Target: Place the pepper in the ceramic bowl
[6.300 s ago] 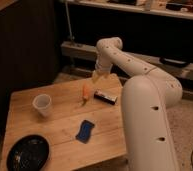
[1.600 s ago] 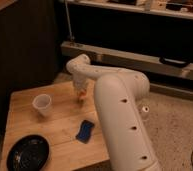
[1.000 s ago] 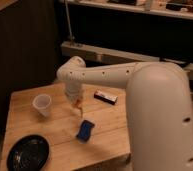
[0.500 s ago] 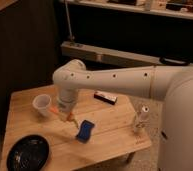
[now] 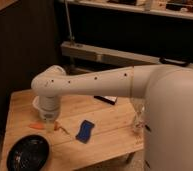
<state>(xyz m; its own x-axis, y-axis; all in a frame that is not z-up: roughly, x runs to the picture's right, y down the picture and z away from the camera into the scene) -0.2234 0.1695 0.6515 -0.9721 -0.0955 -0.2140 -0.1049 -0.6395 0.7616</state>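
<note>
Wooden table (image 5: 110, 137): gripper (image 5: 50, 128) just up-right of ceramic bowl (image 5: 28, 153), pepper (image 5: 36, 126) apparently at its tip; fingers closed on it. Transport step; next, carry over bowl and release.

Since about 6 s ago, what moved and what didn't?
The arm swept from the table's far side toward the near-left, carrying the pepper with it. The gripper now hangs well above the table near the ceramic bowl, pepper not yet in it. Bowl, blue sponge and dark packet stayed put.
</note>
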